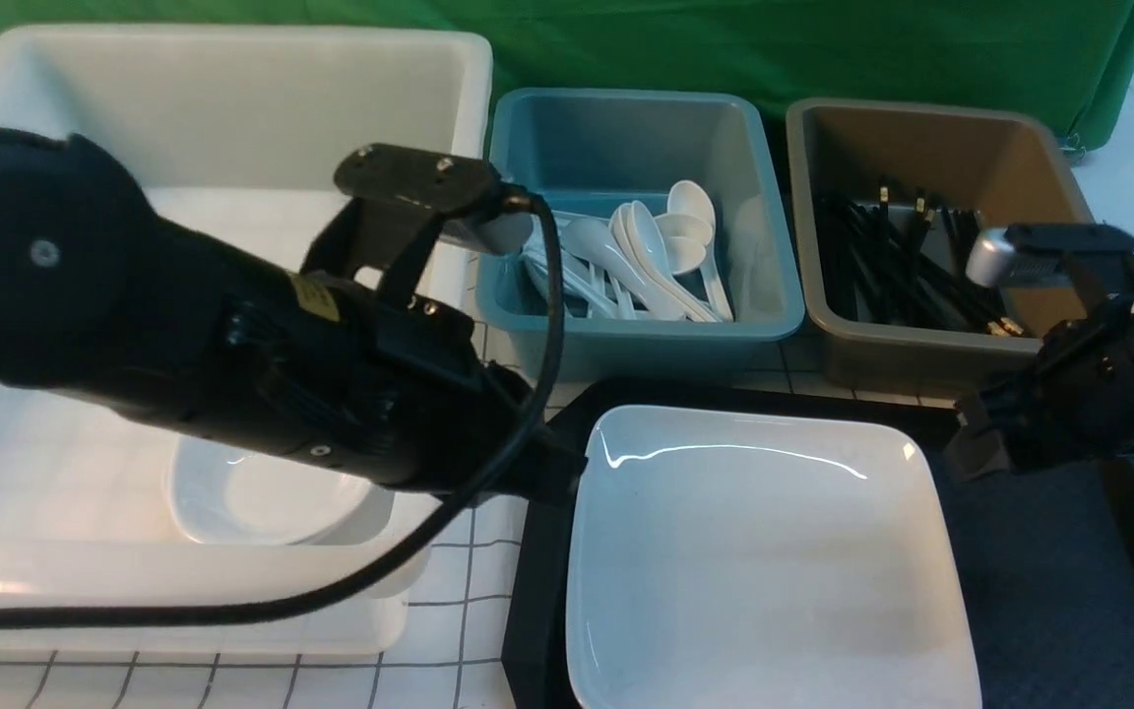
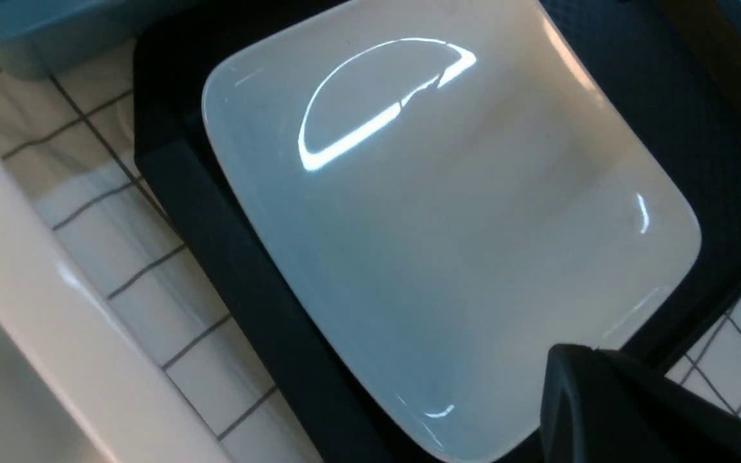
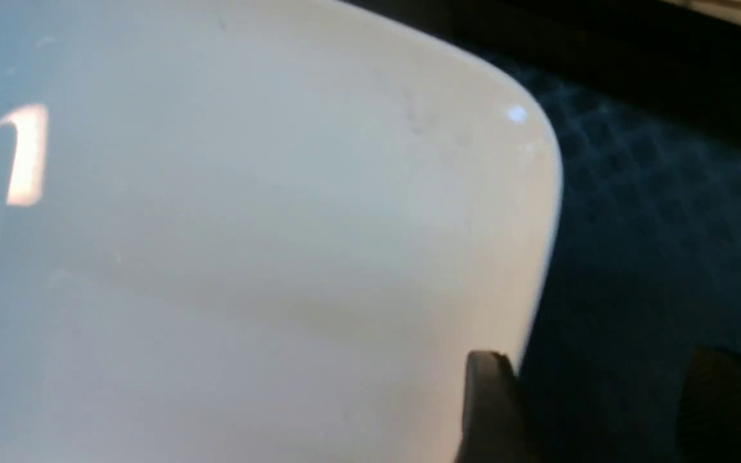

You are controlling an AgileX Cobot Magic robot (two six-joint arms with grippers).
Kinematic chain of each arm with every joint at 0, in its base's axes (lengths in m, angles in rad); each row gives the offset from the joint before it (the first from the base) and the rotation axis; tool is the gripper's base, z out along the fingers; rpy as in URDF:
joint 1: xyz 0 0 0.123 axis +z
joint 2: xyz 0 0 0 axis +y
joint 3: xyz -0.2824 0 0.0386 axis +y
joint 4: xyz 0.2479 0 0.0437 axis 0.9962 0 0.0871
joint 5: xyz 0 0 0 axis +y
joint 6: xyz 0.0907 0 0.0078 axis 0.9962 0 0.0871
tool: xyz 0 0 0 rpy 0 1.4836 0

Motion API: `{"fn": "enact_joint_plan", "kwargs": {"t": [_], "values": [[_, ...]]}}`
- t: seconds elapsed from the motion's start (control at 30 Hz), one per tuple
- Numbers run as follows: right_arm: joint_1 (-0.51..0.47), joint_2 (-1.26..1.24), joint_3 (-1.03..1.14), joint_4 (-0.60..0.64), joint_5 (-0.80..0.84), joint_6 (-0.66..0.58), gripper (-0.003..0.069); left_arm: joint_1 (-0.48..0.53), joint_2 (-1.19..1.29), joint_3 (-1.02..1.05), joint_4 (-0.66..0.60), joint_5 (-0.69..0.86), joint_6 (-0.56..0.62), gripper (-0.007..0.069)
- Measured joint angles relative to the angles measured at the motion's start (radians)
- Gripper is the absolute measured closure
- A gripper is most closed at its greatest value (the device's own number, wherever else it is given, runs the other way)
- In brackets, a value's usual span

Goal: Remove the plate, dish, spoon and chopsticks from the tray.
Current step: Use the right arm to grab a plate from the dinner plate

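The big white plate [image 1: 764,551] [image 2: 448,225] [image 3: 248,257] lies on the black tray [image 1: 1049,591] [image 2: 698,116] [image 3: 653,225]. My left gripper [image 1: 565,477] [image 2: 576,366] is shut and empty, high over the plate's left edge. My right gripper [image 1: 971,448] [image 3: 595,366] is open at the plate's far right corner, with one finger [image 3: 486,405] over the rim and the other over bare tray. A small white dish [image 1: 262,492] sits in the white tub. White spoons [image 1: 656,246] lie in the blue bin. Black chopsticks [image 1: 902,266] lie in the brown bin.
The deep white tub [image 1: 232,98] stands to the left of the tray, partly behind my left arm. The blue bin [image 1: 626,335] and the brown bin [image 1: 921,359] stand just beyond the tray. A green cloth hangs behind them. The table is white with a grid.
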Motion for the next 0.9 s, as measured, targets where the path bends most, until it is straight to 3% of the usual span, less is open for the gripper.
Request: {"fn": "enact_joint_plan", "kwargs": {"t": [0.23,0.67,0.8,0.83,0.9], "values": [[0.000,0.130,-0.044,0.043,-0.049,-0.031,0.0204,0.000,0.066,0.000,-0.039,-0.052,0.078,0.0627],[0.038,0.277,-0.164,0.061,-0.038,-0.046,0.0204,0.000,0.096,0.000,-0.048,-0.072,0.093,0.0627],[0.049,0.288,-0.170,0.062,-0.039,-0.052,0.0259,0.000,0.096,0.000,-0.048,-0.072,0.093,0.0627],[0.053,0.292,-0.174,0.066,-0.032,-0.061,0.0347,0.000,0.096,0.000,-0.048,-0.072,0.093,0.0627],[0.053,0.292,-0.176,0.072,-0.014,-0.081,0.0385,0.000,0.096,0.000,-0.048,-0.072,0.093,0.0627]]}}
